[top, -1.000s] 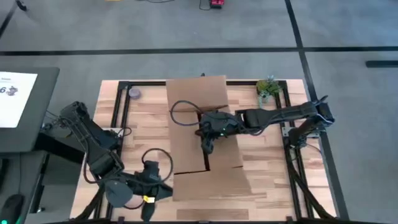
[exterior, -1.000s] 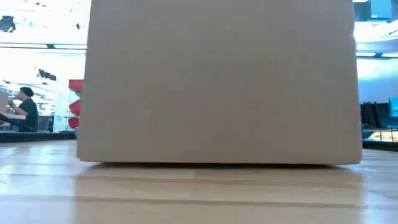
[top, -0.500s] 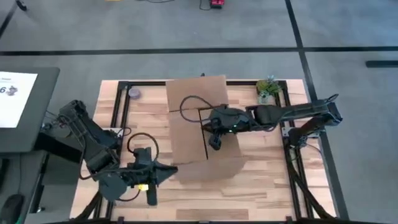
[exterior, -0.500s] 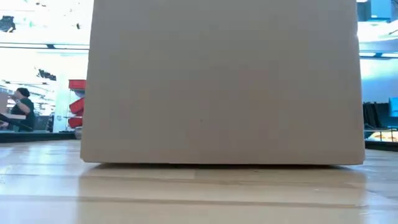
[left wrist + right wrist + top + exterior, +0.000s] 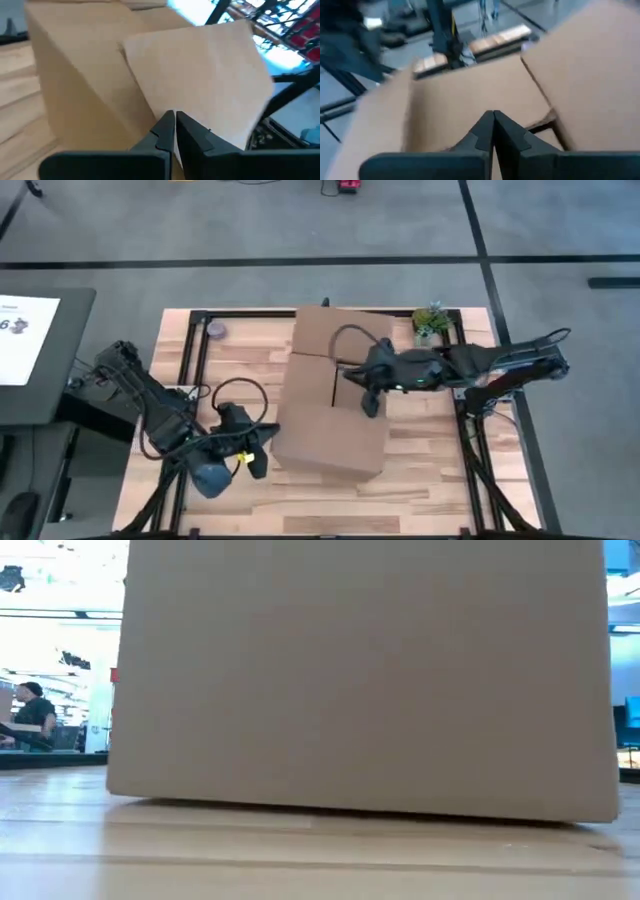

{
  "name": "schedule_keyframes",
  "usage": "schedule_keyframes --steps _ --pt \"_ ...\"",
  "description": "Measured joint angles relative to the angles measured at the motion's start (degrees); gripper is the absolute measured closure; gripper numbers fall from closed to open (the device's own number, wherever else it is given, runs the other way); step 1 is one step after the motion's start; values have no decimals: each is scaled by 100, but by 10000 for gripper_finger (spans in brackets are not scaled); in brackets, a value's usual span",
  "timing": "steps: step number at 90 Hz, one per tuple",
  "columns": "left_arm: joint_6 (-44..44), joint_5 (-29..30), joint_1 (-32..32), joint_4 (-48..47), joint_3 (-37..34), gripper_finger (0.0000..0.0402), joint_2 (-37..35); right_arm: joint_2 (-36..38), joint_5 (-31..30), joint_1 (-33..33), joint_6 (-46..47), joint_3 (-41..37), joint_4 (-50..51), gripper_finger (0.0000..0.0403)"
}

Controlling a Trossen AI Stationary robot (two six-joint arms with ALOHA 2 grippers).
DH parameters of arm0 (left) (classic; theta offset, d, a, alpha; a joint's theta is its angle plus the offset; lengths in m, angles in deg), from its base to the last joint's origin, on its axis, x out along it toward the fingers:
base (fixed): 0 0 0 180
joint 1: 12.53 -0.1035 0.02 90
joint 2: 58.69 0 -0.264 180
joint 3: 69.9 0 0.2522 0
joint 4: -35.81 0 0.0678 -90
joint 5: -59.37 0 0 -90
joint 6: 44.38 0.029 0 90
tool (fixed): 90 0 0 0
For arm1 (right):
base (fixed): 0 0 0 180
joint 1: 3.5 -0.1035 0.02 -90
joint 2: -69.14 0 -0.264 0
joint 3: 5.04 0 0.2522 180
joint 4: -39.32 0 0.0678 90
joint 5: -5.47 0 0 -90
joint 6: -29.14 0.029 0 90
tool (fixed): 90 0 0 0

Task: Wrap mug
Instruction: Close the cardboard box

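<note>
A brown cardboard box (image 5: 330,395) stands in the middle of the table and fills the low view (image 5: 360,670). Its side flaps (image 5: 330,440) are folded over. The mug is out of view. My left gripper (image 5: 262,460) is shut, low beside the box's near left corner. My right gripper (image 5: 370,405) is shut above the box's top, where the flaps meet. My left gripper points its shut fingertips (image 5: 175,122) at the box's raised flap (image 5: 200,85), coming level from the table's left. I cannot tell whether they touch it. My right gripper holds its shut fingertips (image 5: 493,120) over the top flaps (image 5: 470,95), slanting down from the right. Touch cannot be told.
A small potted plant (image 5: 432,322) stands at the far right of the table. A small grey round thing (image 5: 216,330) lies at the far left. A black frame (image 5: 190,360) runs along the table's edges. A person sits in the room behind (image 5: 30,715).
The near flap, sticking out from the box a second ago, has risen over the box's top. The box has turned a little. My left gripper has gone from the near edge toward the box. My right gripper has gone toward the right edge.
</note>
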Motion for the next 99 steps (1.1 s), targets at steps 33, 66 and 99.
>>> schedule_keyframes --steps 33,66,99 --pt "-475 -439 -46 -974 0 402 0 1055 -1461 1237 837 8 1649 403" --pt "651 -2731 334 -1206 910 402 -128 1110 569 3332 485 -193 2101 403" --pt "1514 -550 593 394 867 402 -47 974 2258 3772 28 -720 1341 403"
